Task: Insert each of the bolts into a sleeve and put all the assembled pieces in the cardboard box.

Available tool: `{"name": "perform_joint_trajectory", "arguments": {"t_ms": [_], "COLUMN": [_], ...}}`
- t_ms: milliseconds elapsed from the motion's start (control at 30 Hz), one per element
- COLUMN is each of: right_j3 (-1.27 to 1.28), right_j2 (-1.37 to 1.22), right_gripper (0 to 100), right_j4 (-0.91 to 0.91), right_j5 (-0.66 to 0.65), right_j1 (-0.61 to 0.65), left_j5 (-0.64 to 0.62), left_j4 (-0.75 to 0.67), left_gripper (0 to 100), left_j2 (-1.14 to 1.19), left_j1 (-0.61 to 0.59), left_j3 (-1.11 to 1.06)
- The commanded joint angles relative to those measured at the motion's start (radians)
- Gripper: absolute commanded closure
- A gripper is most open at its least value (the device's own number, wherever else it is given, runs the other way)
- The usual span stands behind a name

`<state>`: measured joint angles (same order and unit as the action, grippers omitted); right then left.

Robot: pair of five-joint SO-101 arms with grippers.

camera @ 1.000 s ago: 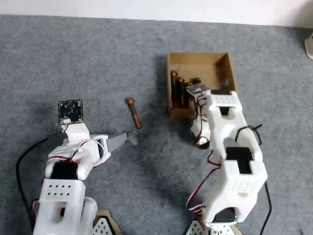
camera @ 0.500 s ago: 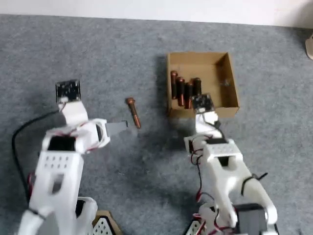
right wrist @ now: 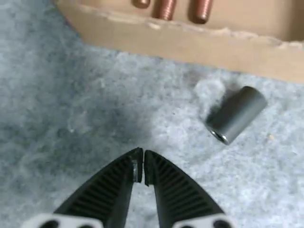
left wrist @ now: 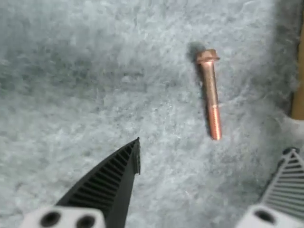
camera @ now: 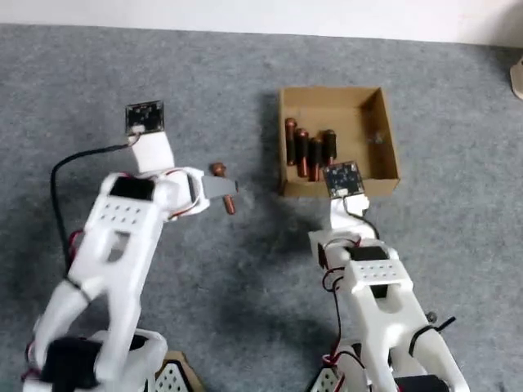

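One bolt (left wrist: 209, 95) | lies just ahead of wide-spread left tool (left wrist: 214, 147)

Overhead high view, close wrist views, right one shares cardboard box (camera: 355, 118)

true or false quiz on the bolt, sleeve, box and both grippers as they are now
The loose bolt lies on the carpet outside the cardboard box. True.
The left gripper is shut on the bolt. False: it is open, bolt untouched.
The grey sleeve lies inside the box. False: it lies on the carpet beside the box.
The right gripper is shut and empty. True.
The box is empty. False: copper pieces lie in it.
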<state>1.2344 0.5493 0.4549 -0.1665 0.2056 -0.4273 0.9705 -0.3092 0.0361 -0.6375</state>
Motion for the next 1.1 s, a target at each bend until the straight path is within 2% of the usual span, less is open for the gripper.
{"name": "perform_joint_trajectory", "arguments": {"t_ms": [0, 200, 467, 567, 633, 700, 733, 767, 800, 867, 1067], "right_j3": [-0.007, -0.005, 0.036, 0.035, 0.035, 0.035, 0.039, 0.042, 0.048, 0.079, 0.239], "right_j2": [0.033, 0.033, 0.044, 0.045, 0.045, 0.050, 0.062, 0.087, 0.122, 0.213, 0.568], "right_gripper": [99.3, 99.3, 99.3, 99.3, 99.3, 99.3, 99.3, 99.3, 99.3, 99.3, 99.3], "right_j4": [-0.015, -0.016, -0.071, -0.065, -0.065, -0.065, -0.065, -0.064, -0.051, -0.001, 0.053], "right_j5": [0.002, -0.038, -0.040, -0.040, -0.040, -0.040, -0.038, -0.035, -0.032, -0.032, -0.035], "right_j1": [-0.016, -0.016, -0.016, -0.016, -0.016, -0.016, -0.016, -0.016, -0.016, -0.015, 0.044], "left_j5": [-0.066, -0.124, -0.126, -0.118, -0.115, -0.055, -0.014, 0.015, 0.014, 0.009, 0.029], "left_j4": [0.000, -0.002, 0.000, 0.005, 0.000, -0.002, 0.000, 0.000, 0.002, 0.003, 0.006], "left_gripper": [59, 59, 59, 69, 82, 98, 100, 96, 95, 100, 100], "left_j2": [0.125, 0.346, 0.576, 0.610, 0.611, 0.611, 0.619, 0.621, 0.621, 0.616, 0.602], "left_j1": [0.018, 0.021, 0.027, 0.047, 0.056, 0.056, 0.056, 0.056, 0.058, 0.059, 0.097], "left_j3": [0.130, 0.272, 0.409, 0.427, 0.427, 0.440, 0.450, 0.455, 0.456, 0.456, 0.455]}}
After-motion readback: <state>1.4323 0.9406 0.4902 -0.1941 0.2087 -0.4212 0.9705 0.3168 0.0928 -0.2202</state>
